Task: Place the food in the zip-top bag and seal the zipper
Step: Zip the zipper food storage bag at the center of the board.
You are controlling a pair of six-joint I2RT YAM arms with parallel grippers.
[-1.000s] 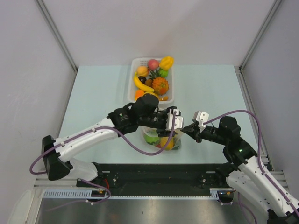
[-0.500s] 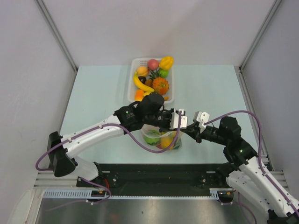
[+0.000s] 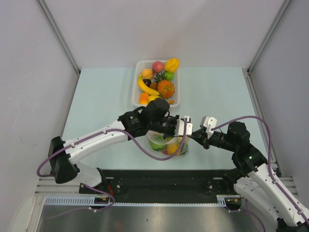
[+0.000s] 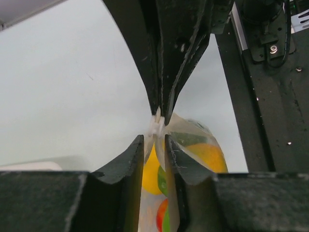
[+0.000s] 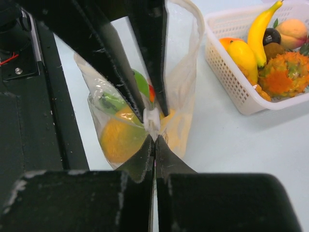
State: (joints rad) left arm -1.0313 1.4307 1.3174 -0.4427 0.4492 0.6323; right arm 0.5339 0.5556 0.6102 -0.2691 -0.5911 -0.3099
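Near the middle of the worktop's (image 3: 96, 96) near edge, the zip-top bag (image 3: 167, 146) is stood upright, with food (image 5: 118, 137) – orange, yellow, green, red – seen through it. The zipper (image 5: 151, 118) is pinched in the clenched right hand (image 5: 154, 140). The left hand (image 4: 154, 141) is set narrowly astride the mouth; whether it grips cannot be told. More fruit is held in the white basket (image 3: 136, 79) at the far edge.

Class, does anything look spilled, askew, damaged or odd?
Nothing stands out: the crinkly see-through plastic bag stands upright, its mouth pinched by the right end effector, and nothing lies spilled around the white slotted basket.
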